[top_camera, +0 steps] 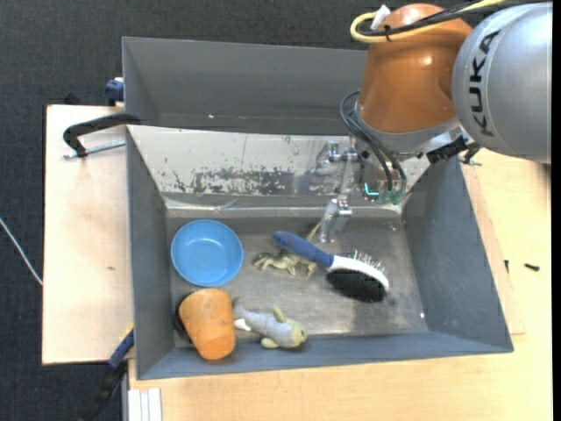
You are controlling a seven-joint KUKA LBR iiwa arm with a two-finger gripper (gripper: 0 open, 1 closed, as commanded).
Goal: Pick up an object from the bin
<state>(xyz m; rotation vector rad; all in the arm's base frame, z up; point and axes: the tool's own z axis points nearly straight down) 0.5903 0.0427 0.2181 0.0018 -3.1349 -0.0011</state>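
**A:** Orange cup (209, 323) on its side at the front wall, nearest you, with a soft grey-and-yellow plush toy (273, 327) just beside it.

**B:** And near your pincer (329, 224)?

**A:** It hangs low by the back wall of the bin (145, 261). Released or clenched, you cannot tell from here. The brush (326, 259) lies just in front of it, towards you. Its long axis runs from back-left to front-right: smooth blue plastic handle nearest the pincer, black bristled head further off.

**B:** So that's likely your pick?

**A:** I'd judge so. The round blue bowl (206, 253) sits well apart to the left, and a limp yellowish figure (285, 263) touches the handle.
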